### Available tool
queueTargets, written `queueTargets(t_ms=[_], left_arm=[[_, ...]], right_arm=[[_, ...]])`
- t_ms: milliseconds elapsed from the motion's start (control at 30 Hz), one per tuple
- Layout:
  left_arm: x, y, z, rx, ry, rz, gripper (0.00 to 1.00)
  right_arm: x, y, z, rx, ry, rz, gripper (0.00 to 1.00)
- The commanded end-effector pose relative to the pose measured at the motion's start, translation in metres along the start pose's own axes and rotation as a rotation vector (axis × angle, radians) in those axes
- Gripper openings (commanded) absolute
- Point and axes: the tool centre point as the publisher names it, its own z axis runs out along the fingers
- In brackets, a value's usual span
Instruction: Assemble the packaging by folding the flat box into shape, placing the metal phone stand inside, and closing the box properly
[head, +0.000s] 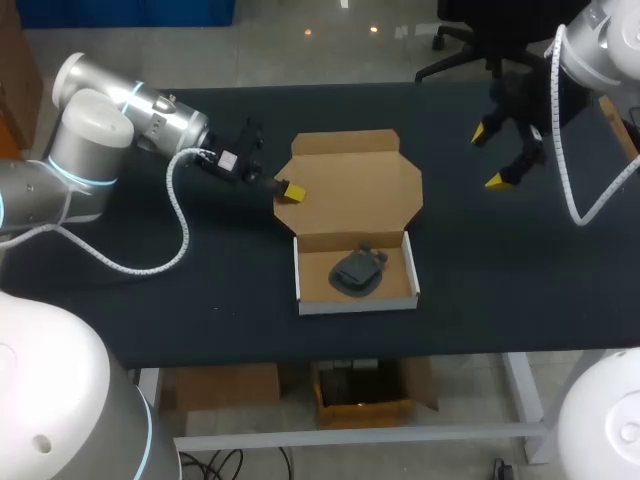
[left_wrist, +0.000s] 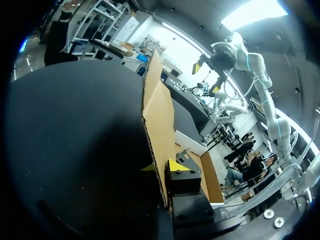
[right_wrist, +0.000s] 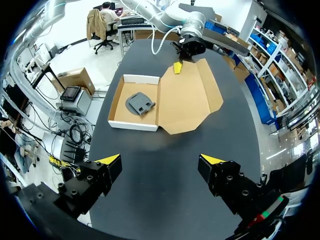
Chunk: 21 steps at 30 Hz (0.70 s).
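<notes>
My left fingers (head: 292, 190) are clamped on the left edge of the open box lid (head: 355, 185). Phone stand (head: 358, 272) lies inside the box (head: 357, 303), mid-table (head: 500, 290). My right fingers (head: 499, 181) are spread wide, holding nothing, above the far right.

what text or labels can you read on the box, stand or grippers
None can be read.
box: plain cardboard, no print shows.
phone stand: no marking shows.
left gripper: small pale label on its body, too small to read.
</notes>
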Motion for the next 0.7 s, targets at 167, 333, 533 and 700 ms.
queueTargets(t_ms=[167, 333, 533, 700], left_arm=[[0.003, 0.003, 0.000, -0.015, 0.003, 0.042, 0.00], [0.008, 0.003, 0.000, -0.028, 0.003, 0.101, 0.00], [0.012, 0.004, 0.004, -0.039, 0.013, 0.170, 0.00], [0.013, 0.005, 0.007, -0.047, 0.013, 0.196, 0.00]], right_arm=[[0.002, 0.002, -0.002, 0.007, -0.001, -0.003, 1.00], [0.002, 0.004, -0.004, 0.008, -0.002, -0.005, 1.00], [0.003, 0.005, -0.004, 0.009, -0.004, -0.007, 1.00], [0.004, 0.007, -0.007, 0.011, -0.008, -0.009, 1.00]])
